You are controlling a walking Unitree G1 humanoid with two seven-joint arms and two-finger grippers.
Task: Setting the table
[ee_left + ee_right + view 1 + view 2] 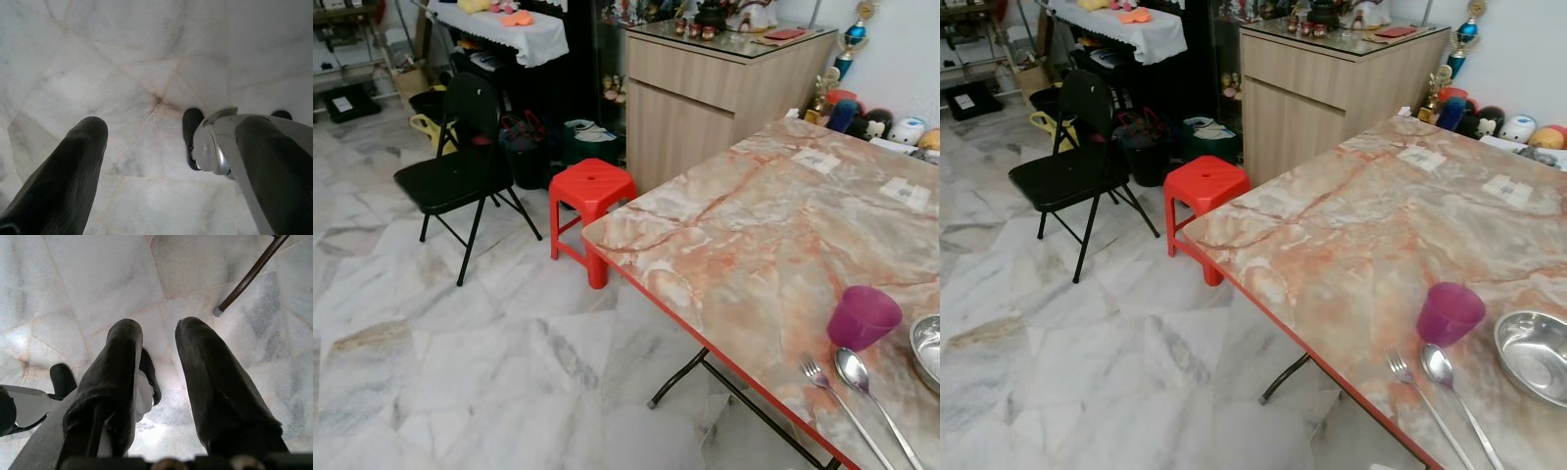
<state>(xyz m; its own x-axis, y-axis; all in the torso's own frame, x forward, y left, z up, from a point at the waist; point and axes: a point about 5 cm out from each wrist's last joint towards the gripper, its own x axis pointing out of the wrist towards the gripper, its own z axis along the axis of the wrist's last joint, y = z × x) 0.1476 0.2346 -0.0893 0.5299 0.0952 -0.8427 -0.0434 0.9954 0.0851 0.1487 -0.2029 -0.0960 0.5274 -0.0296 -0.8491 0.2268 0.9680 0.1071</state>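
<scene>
A marble-patterned table (744,225) with a red edge stands on my right. Near its front edge stands a purple cup (864,316). Just in front of the cup a fork (842,397) and a spoon (862,377) lie side by side. To their right is a metal bowl (1535,354). My left gripper (171,127) hangs over the marble floor, open with its fingers wide apart and nothing between them. The right gripper (159,328) also hangs over the floor, open by a narrow gap and holding nothing, close to a table leg (249,276).
A red plastic stool (592,186) stands at the table's far left corner. A black folding chair (460,166) is farther left, and a wooden cabinet (715,88) stands behind the stool. Toys and trophies (876,122) line the wall past the table. Open marble floor lies to my left.
</scene>
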